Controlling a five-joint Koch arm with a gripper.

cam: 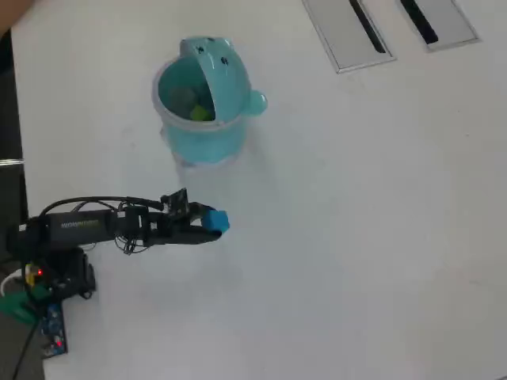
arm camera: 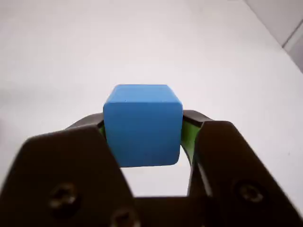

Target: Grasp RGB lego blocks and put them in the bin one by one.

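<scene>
A light blue block (arm camera: 142, 125) fills the middle of the wrist view, held between the two black jaws with green pads. My gripper (arm camera: 142, 130) is shut on it. In the overhead view the same blue block (cam: 217, 221) sits at the tip of the gripper (cam: 212, 224), below the bin and apart from it. The teal bin (cam: 204, 134) stands at upper left with its domed lid tipped back and its mouth open. A yellow-green block (cam: 200, 114) lies inside it. No red block shows.
Two flat grey slotted panels (cam: 347, 32) lie at the top right of the white table (cam: 356, 237). The arm's base and its wiring (cam: 47, 277) sit at the left edge. A table edge (arm camera: 291, 40) shows at the wrist view's top right.
</scene>
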